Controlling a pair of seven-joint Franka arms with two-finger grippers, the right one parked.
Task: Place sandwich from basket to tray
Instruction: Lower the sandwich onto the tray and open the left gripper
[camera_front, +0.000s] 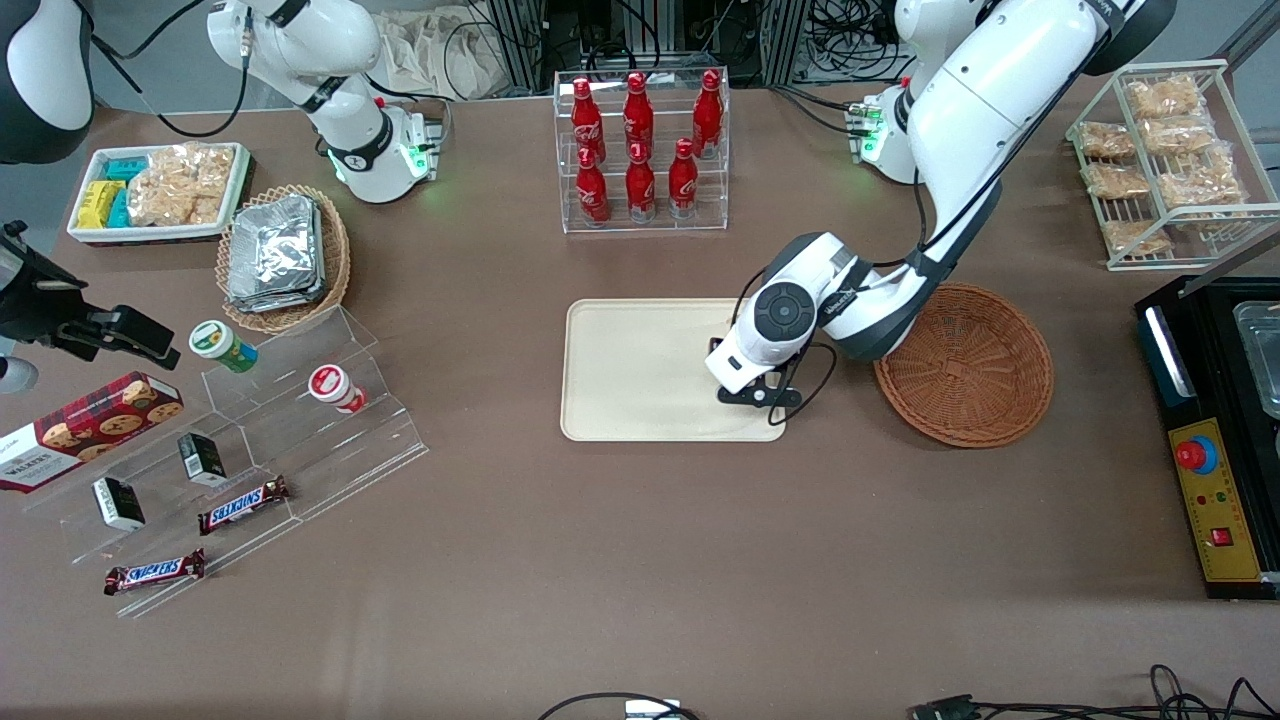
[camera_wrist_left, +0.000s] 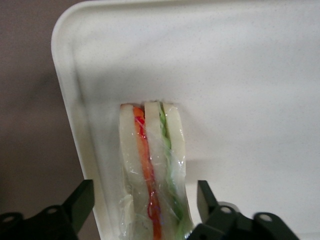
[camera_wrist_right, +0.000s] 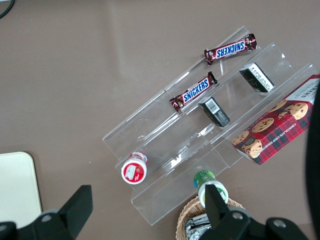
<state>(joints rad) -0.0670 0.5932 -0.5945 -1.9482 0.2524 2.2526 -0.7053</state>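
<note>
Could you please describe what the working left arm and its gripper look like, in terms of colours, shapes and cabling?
The left arm is built of glossy white, rounded shells with dark grey joint sections. Its wrist carries a round dark grey cap, and a thin black cable loops beside it. Its base glows green. The gripper, above the tray, has black, angular fingers with bolted mounts.

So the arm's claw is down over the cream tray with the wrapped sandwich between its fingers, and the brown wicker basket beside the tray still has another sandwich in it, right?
Not quite: the basket is empty, as the front view shows. The rest holds: the gripper is low over the tray, and the left wrist view shows the sandwich between its open fingers, resting on the tray near its rim.
</note>
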